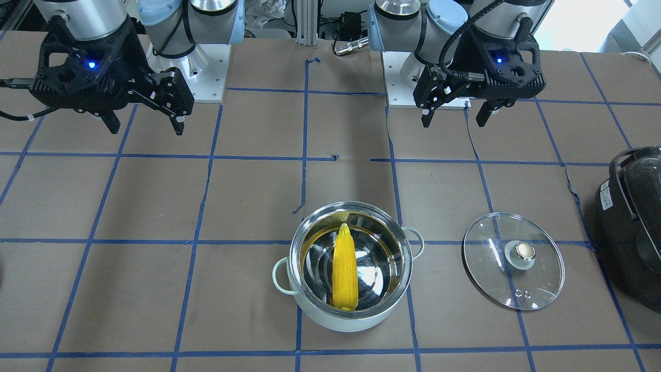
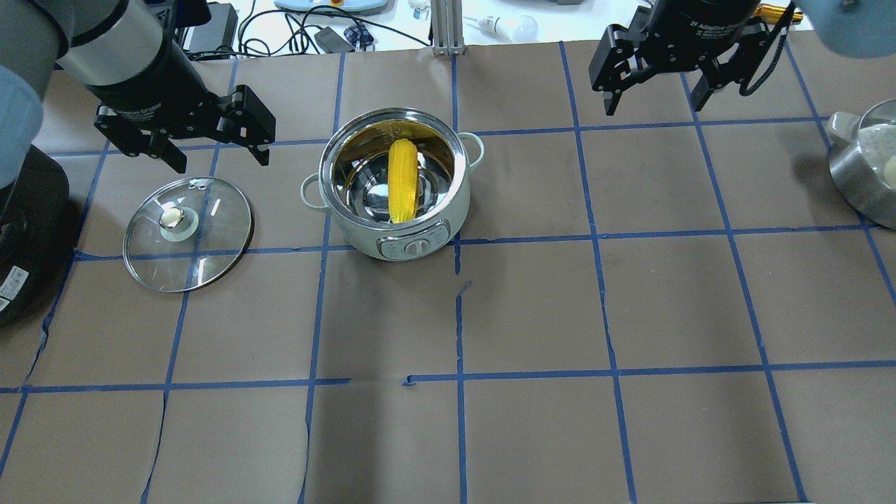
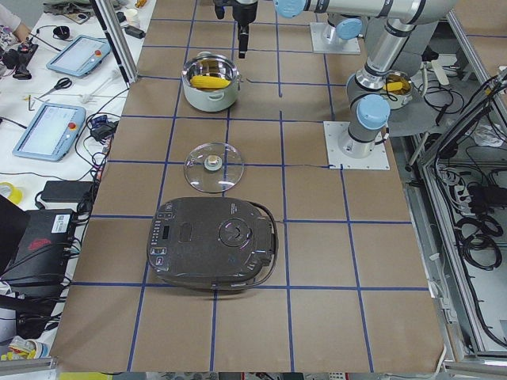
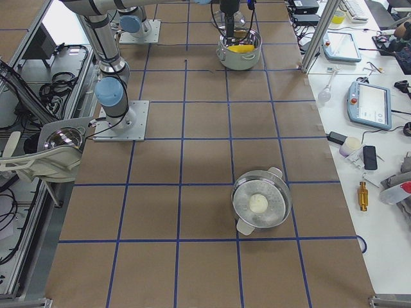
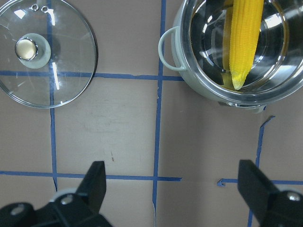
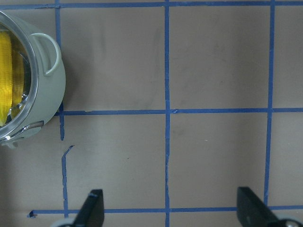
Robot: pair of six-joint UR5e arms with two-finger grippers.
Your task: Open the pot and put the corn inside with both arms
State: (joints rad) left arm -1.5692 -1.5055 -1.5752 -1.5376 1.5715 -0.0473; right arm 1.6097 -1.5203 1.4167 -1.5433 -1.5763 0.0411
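The mint-green pot (image 1: 351, 316) stands open at the table's middle, also in the overhead view (image 2: 364, 234). The yellow corn (image 1: 344, 271) leans inside it, tip against the rim (image 2: 402, 180). The glass lid (image 1: 490, 268) lies flat on the table beside the pot, knob up (image 2: 210, 252). My left gripper (image 2: 220, 159) is open and empty, hovering above the table between lid and pot, also in the front view (image 1: 454, 123). Its wrist view shows lid (image 5: 57, 71) and corn (image 5: 246, 38). My right gripper (image 2: 654, 105) is open and empty, well away from the pot (image 6: 49, 94).
A black appliance (image 2: 21, 231) with a handle sits at the table's end past the lid (image 1: 632, 222). A steel pot (image 2: 864, 175) holding a white round thing stands at the opposite end (image 4: 260, 205). Blue tape lines grid the brown table cover.
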